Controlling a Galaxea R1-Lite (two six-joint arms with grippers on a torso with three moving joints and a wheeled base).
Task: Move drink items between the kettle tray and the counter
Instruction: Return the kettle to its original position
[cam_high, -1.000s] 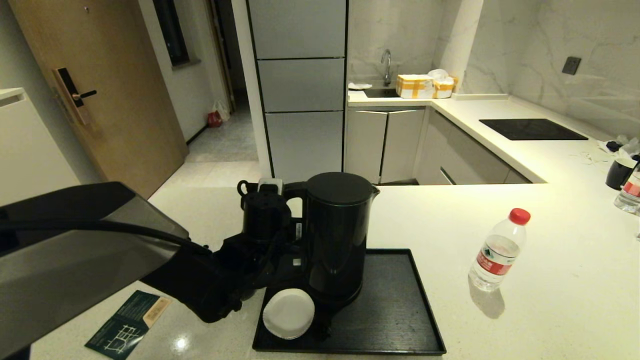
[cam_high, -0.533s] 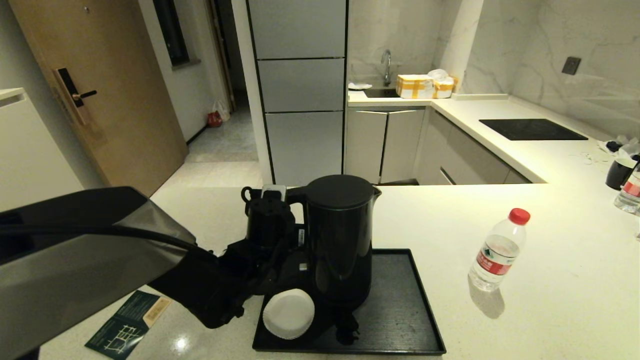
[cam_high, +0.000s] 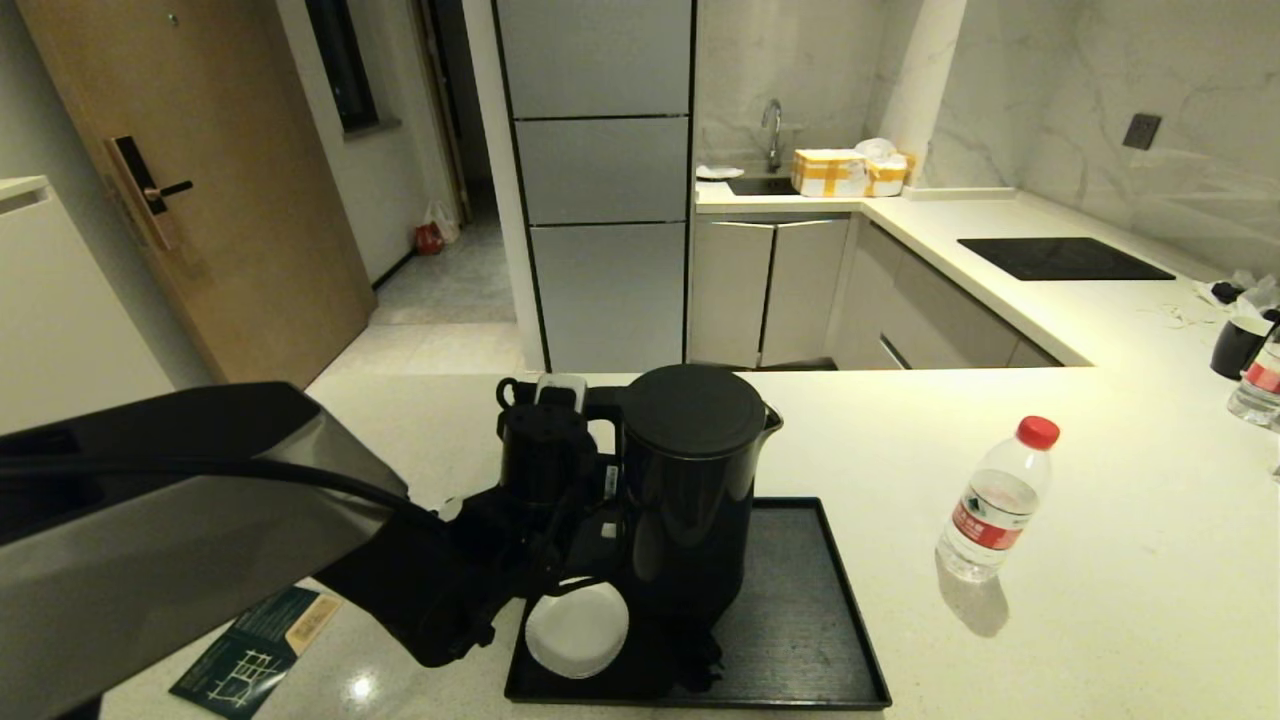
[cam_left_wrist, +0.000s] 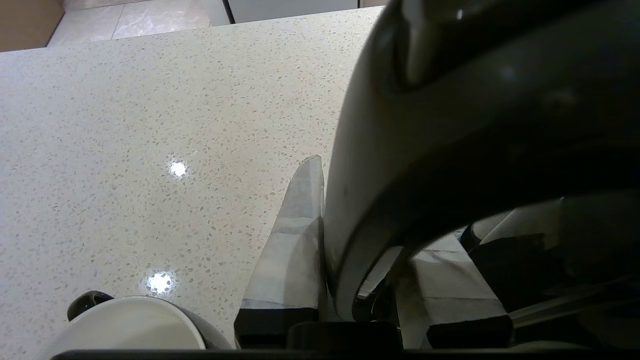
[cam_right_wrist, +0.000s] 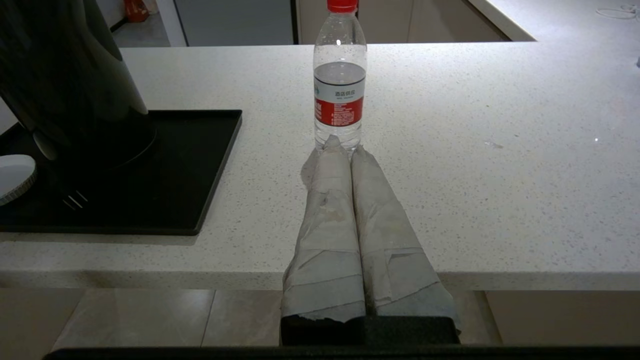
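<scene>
Small home or serviced-apartment kitchen. L-shaped speckled counter (cam_high: 1000, 420) with grey base cabinets (cam_high: 770, 285) under it, black glass cooktop (cam_high: 1065, 258) set into the worktop, sink with tap (cam_high: 772, 125) in the far corner, marble-look wall (cam_high: 1100, 90) with 1 socket (cam_high: 1142, 131). Tall grey cabinet fronts (cam_high: 600, 170) beside it. Wooden entry door (cam_high: 200, 180) with electronic lock at left, tiled hallway floor (cam_high: 445, 290) beyond. Kettle (cam_high: 690, 490) on a tray (cam_high: 800, 620), hotel-style.

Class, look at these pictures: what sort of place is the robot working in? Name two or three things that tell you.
Most likely a small home or apartment kitchen. A sink with a tap sits at the back, a black cooktop is set into the stone counter, and an electric kettle stands over a tray.
</scene>
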